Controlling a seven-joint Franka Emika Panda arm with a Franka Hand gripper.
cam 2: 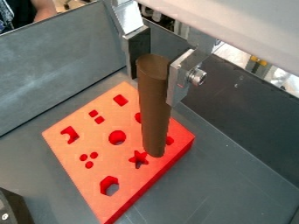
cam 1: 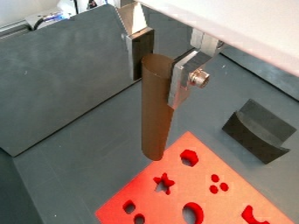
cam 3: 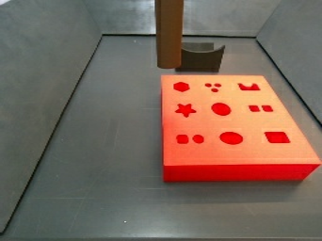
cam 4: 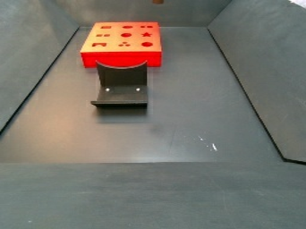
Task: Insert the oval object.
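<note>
My gripper is shut on the top of the oval object, a long brown matte peg that hangs upright between the silver fingers; both also show in a wrist view, the gripper and the peg. The peg's lower end hangs in the air above the red block, near its star hole. In a side view the peg comes down from the top edge over the red block's far left corner; the gripper is out of that view.
The dark grey curved block stands on the floor just behind the red block; it also shows in a side view and in a wrist view. Grey walls enclose the floor. The red block has several shaped holes.
</note>
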